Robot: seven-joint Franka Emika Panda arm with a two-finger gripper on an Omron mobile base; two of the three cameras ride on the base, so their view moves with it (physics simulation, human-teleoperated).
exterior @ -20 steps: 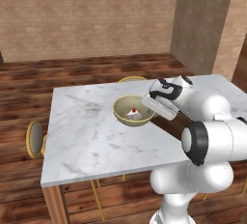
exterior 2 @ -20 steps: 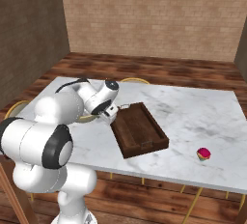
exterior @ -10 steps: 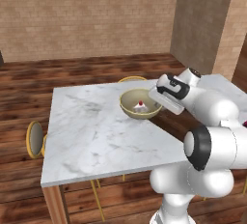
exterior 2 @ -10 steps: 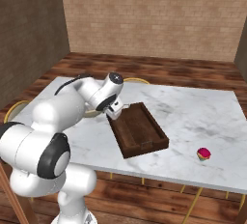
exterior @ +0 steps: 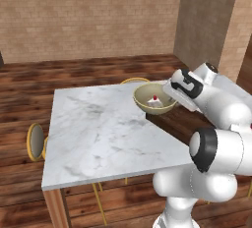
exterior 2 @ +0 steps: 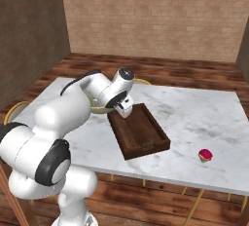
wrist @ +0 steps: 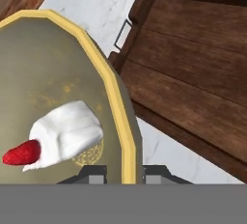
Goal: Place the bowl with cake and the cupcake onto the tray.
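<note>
The tan-yellow bowl (exterior: 154, 99) hangs lifted above the marble table, with the white cake slice (exterior: 154, 101) and its red top inside. My gripper (exterior: 172, 93) is shut on the bowl's right rim. In the hand view the rim (wrist: 126, 136) runs between my two fingertips (wrist: 91, 174), and the cake (wrist: 67, 133) lies to the left. The dark brown tray (exterior 2: 138, 131) lies just beside the bowl, its near end and handle (wrist: 123, 32) close to the rim. The small cupcake (exterior 2: 205, 155) stands alone on the table far right of the tray.
The marble table (exterior: 98, 128) has bare room left of the bowl. A yellow stool (exterior: 35, 141) stands at its left side and a chair back (exterior: 134, 80) behind it. Brick walls stand beyond the wooden floor.
The arm has carried the bowl up off the table and to the right, until it hangs by the tray's near end. The grip has stayed shut on the rim.
</note>
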